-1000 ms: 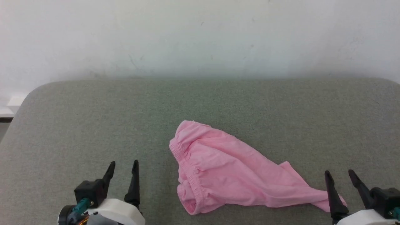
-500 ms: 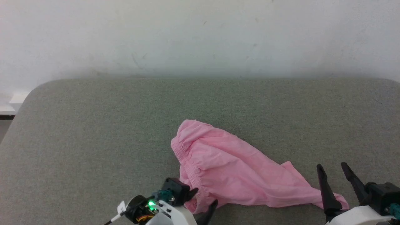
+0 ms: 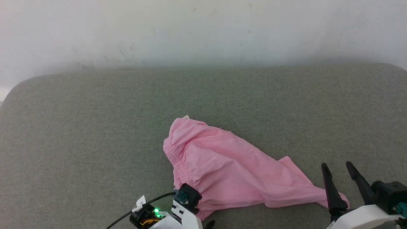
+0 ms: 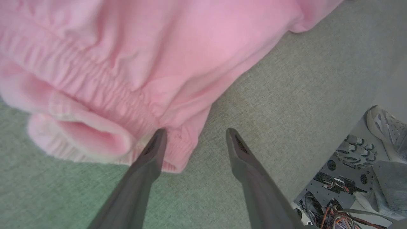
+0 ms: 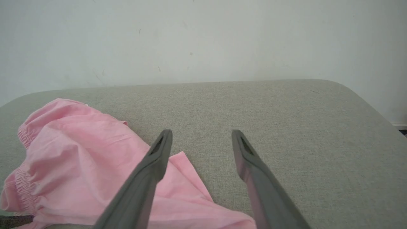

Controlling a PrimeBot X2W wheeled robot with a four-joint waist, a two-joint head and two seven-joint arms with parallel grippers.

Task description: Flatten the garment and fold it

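Through the left wrist camera I see my left gripper (image 4: 194, 136) with its two fingers spread wide and nothing clamped between them. One fingertip touches the gathered waistband (image 4: 95, 86) of the garment (image 4: 178, 41), and a corner of that pink fabric pokes into the gap. The other fingertip sits over the bare grey-green pad (image 4: 286, 79). Past the pad's edge, at the lower right, I make out a pale shoe (image 4: 384, 127) and a tangle of cables (image 4: 334, 206).

The right wrist camera shows my right gripper (image 5: 202, 136) equally wide and empty. One finger crosses over the garment's thin trailing end while the other is over bare pad. A plain pale wall (image 5: 203, 38) rises behind.

From the head camera, the garment lies crumpled on the near middle of the pad. Its bunched waistband end is toward my left and it tapers to a narrow tail on my right. A small white tag (image 3: 186, 117) peeks out at its far edge. My left gripper is at the bottom, right at the near waistband corner, with a green light (image 3: 156, 210) glowing on its wrist. My right gripper stands at the lower right, its fingers pointing up, with the tail just beside its inner finger.
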